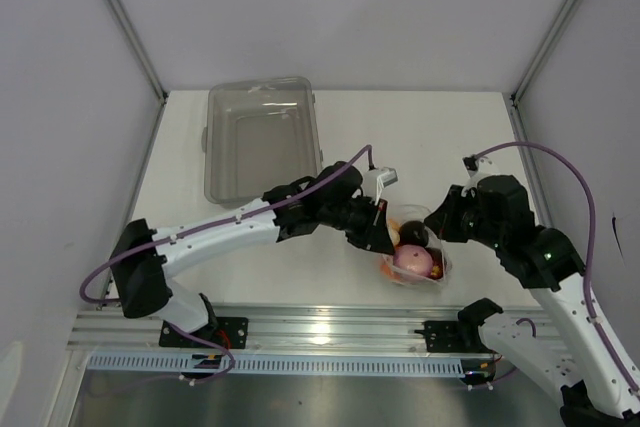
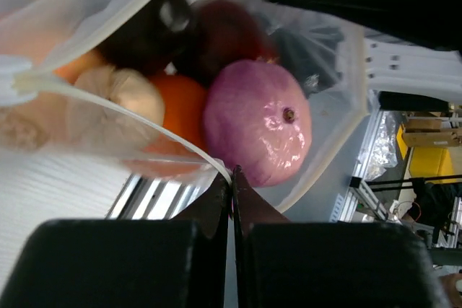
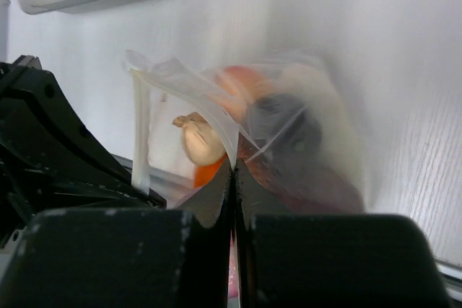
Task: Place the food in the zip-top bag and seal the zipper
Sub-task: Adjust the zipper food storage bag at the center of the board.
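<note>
The clear zip-top bag [image 1: 417, 259] lies near the table's front edge with the food inside it. In the left wrist view a pink bulb [image 2: 260, 124], an orange piece [image 2: 180, 106], a pale white piece [image 2: 133, 91], a smooth dark piece and a dark red one show through the plastic. My left gripper [image 2: 232, 174] is shut on the zipper [image 2: 130, 115] at the bag's left side [image 1: 388, 237]. My right gripper [image 3: 234, 164] is shut on the mouth edge of the bag [image 3: 289, 128] at its right side [image 1: 437, 234]. A loose part of the zipper [image 3: 141, 135] hangs to the left in the right wrist view.
A rigid clear bin [image 1: 262, 137] stands at the back left of the table and holds nothing that I can see. The aluminium rail [image 1: 320, 327] runs just in front of the bag. The two arms nearly meet over the bag.
</note>
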`<state>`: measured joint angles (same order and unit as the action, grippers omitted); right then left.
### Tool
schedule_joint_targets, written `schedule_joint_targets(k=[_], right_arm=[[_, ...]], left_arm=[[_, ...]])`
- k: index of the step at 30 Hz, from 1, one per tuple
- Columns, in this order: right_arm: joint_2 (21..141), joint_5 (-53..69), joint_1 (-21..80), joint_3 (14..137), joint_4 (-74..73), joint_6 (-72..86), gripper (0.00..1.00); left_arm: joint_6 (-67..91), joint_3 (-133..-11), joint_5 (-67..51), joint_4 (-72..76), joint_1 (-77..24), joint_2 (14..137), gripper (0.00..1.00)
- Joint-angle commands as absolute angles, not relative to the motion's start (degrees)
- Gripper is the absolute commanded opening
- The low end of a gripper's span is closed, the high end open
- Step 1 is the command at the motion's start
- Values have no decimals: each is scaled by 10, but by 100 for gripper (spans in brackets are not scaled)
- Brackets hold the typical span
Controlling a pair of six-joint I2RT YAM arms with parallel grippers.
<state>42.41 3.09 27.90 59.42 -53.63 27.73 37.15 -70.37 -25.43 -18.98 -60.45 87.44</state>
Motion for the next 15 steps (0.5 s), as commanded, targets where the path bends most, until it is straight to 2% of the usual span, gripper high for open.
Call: schedule_joint_targets(k=[1,10,15], right_arm=[[390,54,280,649,-532,259,0],[407,82,279,506,-476,286,0],[411,86,283,576,-494,298,0]], left_arm=[[372,-747,-273,-185,-608,822,1],[402,-685,-261,-181,-577,886,0],[396,-718,-257,-197,-577,837,1]])
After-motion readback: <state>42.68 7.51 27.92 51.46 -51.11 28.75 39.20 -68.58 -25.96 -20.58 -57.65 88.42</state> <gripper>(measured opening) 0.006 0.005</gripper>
